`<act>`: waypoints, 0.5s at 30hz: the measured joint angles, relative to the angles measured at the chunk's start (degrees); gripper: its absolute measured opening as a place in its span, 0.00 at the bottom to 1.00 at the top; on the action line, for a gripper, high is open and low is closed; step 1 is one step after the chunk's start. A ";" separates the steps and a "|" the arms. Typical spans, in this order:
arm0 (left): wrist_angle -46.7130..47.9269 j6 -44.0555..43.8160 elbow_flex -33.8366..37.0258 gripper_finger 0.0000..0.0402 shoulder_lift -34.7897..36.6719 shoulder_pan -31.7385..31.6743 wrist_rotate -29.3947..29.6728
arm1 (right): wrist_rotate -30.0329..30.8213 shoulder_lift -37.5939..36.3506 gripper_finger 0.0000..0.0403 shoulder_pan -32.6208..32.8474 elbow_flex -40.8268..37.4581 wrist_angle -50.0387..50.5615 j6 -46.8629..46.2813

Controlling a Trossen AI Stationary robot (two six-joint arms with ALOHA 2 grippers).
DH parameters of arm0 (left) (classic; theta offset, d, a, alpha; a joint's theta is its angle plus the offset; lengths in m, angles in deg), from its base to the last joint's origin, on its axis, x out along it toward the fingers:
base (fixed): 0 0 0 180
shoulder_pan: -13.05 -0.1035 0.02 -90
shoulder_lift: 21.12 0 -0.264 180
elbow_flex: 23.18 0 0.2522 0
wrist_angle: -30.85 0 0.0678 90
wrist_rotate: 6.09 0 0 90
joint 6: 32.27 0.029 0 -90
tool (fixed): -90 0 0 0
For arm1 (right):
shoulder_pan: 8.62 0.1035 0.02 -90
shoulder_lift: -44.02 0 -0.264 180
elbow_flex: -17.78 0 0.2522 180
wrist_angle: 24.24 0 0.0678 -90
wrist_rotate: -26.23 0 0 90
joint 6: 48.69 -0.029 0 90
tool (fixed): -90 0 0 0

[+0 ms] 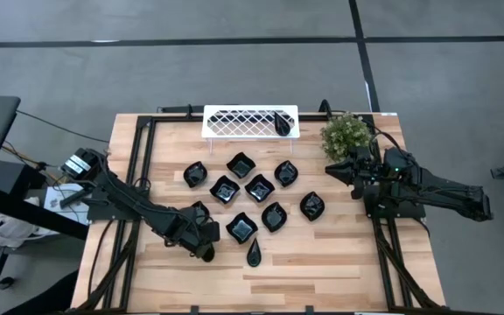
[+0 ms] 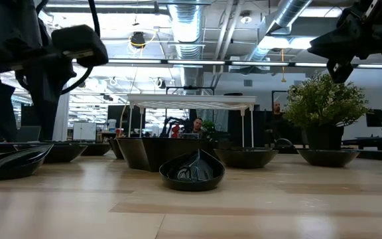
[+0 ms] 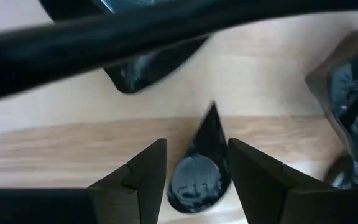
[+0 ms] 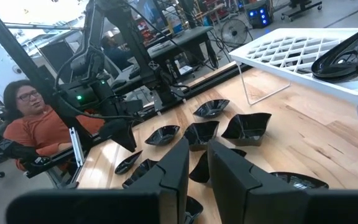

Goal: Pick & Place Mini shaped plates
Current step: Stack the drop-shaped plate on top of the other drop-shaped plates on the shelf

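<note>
Wooden tabletop point(image 1: 322, 254) carries a cluster of black plates point(image 1: 259, 187) at centre, with one more plate point(image 1: 282, 122) already on the white tray point(image 1: 234, 122) at twelve o'clock. At six o'clock lies a teardrop plate point(image 1: 255, 255), its tip toward twelve. The left gripper point(image 1: 205, 245), jaws spread and empty, sits just beside it at nine o'clock, far nearer than the right gripper point(image 1: 344, 168), narrow and empty, by the plant point(image 1: 346, 133).

Left arm stretched from left edge toward lower centre of the high view, left gripper point(image 1: 206, 248) low over the table, fingers point(image 3: 145, 180) spread apart, nothing between them gripped. Right arm folded at right side, right gripper point(image 1: 338, 169) raised, fingers point(image 4: 235, 177) parted slightly, holding nothing.
</note>
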 joint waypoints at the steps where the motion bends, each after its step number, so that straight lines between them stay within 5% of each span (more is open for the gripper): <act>1: -0.17 0.04 0.29 0.43 0.00 0.00 0.00 | 0.00 0.00 0.14 0.00 0.00 0.00 0.00; 15: -1.51 0.11 0.72 0.43 0.00 1.46 -0.45 | 0.02 0.00 0.14 -0.01 0.00 -0.02 0.00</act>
